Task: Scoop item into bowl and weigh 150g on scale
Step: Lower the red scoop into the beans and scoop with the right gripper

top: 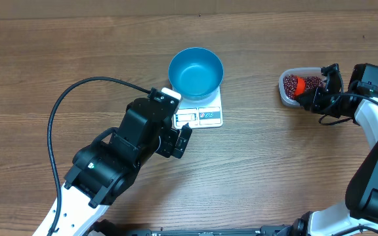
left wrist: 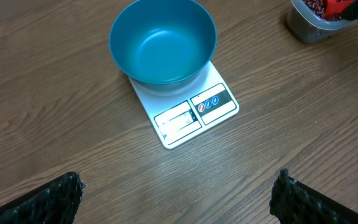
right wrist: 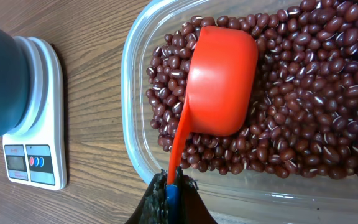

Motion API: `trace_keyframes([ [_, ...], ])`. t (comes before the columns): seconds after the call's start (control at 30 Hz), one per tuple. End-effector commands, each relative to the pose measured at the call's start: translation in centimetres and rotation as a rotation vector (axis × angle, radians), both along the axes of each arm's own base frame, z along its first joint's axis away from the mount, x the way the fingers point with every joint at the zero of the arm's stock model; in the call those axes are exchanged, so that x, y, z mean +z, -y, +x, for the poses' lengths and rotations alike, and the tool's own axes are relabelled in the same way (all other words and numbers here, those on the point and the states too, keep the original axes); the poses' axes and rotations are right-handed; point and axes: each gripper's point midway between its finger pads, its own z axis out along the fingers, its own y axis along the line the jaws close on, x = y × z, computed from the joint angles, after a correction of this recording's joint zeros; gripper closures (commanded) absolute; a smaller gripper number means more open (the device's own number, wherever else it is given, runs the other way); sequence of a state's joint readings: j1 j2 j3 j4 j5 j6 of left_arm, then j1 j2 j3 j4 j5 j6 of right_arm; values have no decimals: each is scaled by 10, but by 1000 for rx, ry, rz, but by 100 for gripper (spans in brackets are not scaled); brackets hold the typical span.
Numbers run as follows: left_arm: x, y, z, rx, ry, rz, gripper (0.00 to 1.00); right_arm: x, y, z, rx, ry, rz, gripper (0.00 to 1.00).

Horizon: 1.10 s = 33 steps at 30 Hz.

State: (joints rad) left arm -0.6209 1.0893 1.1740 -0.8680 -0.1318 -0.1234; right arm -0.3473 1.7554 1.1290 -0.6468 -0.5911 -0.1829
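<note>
Table (top: 58, 52) of brown wood grain seen from above, with a robot arm at each side. Near the middle stands a bright blue bowl (top: 195, 72) on a small white scale (top: 205, 117). The bowl covers most of the scale, leaving only the front strip with the display window and label panel showing. The display is too small to read in any view.

The left gripper (top: 182, 139) hovers just in front of the scale, above the table, and its own arm hides much of it from overhead. From the left wrist camera, only the two dark fingertips (left wrist: 48, 202) show at the bottom corners. They are spread wide, with nothing between them.

Well to the right of the scale sits a clear plastic tub (top: 283, 92) filled with dark red-brown beans (top: 312, 82). The right wrist camera cuts the tub off at the top and right edges. An orange scoop (right wrist: 222, 81) lies on the beans with its rounded back toward the camera, so what is under it cannot be seen. The right gripper (right wrist: 169, 199) is clamped on the end of the scoop's thin handle at the tub's near wall. Its fingers are cut off by the bottom of that view.
</note>
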Motion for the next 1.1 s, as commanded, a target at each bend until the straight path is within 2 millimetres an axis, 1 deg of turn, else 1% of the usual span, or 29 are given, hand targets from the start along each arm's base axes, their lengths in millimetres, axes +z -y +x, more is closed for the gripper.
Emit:
trace_keyframes([
  [0.0, 2, -2, 3, 1, 11, 13, 1, -8, -9, -3, 15, -21, 49, 96],
  [0.67, 2, -2, 3, 1, 11, 13, 0, -6, -6, 2, 14, 7, 38, 96],
  [0.83, 2, -2, 3, 1, 10, 13, 0, -6, 0, 2, -2, 11, 42, 96],
  [1.07, 1, -2, 3, 1, 10, 14, 1, 1, 11, 1, -31, 34, 100, 96],
])
